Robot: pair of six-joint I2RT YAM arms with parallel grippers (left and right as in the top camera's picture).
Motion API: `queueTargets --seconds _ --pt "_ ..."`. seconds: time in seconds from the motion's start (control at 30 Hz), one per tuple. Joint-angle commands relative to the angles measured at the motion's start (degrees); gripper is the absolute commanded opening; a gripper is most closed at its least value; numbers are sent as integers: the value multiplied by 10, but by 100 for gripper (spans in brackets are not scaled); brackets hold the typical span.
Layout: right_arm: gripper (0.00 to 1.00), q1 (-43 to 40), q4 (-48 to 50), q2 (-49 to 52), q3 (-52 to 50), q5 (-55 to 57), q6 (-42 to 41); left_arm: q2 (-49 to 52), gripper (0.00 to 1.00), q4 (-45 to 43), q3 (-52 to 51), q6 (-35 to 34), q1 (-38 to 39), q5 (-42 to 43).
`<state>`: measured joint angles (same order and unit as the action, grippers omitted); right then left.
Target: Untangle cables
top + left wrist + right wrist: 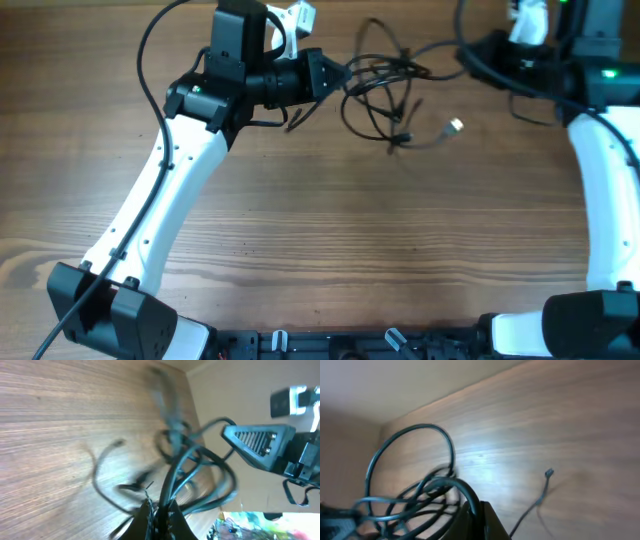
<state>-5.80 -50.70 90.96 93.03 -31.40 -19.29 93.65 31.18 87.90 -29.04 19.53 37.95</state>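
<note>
1. Left wrist view, closest: the left end effector [159, 507] sits at the bottom edge. Its two dark fingers are pinched narrow around several black cables [176, 467] that rise straight out of the grip.
2. Just past those fingertips, the cables spread into blurred, overlapping loops above the wooden tabletop [50, 410].
3. Farther out and to the right of the loops, the right end effector [255, 442] appears as a dark wedge with a ribbed pad. Only this view shows that pad face, and it does not show how wide the grip is.
4. Right wrist view, closest: the right end effector [476, 510] is closed tight at the bottom edge, and one thick strand of the cables [457, 484] curves out from between its fingers.
5. Beyond and to the left of that grip, a large loop stands up off the tabletop [570, 410]. Off to the right, a thin strand of the cables hangs in the air and ends in a small plug [549, 473]. The left wrist view shows no such detail.
6. Overhead view, which alone shows both grips together: the tangle of cables [385, 70] lies between them. It touches the left end effector [335, 75], and a strand runs across to the right end effector [472, 58].
7. A silver-tipped plug [455, 126] hangs above the tabletop [350, 250], just beyond the tangle from the left grip.
8. Farthest back, the white left arm [170, 190] and right arm [600, 190] reach in from the near corners.
</note>
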Motion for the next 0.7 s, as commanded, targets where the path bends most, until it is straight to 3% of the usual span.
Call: queueTargets --seconds 0.0,0.4,0.5,0.67 --pt "4 -82 -22 -20 3 132 -20 -10 4 8 2 3 -37 -59" --pt "4 -132 -61 -20 3 432 -112 -10 4 29 2 18 -53 -76" --pt "4 -132 -54 -20 3 339 -71 -10 4 30 2 24 -53 -76" --pt "4 -118 -25 -20 3 -75 147 -10 4 32 2 107 -53 -70"
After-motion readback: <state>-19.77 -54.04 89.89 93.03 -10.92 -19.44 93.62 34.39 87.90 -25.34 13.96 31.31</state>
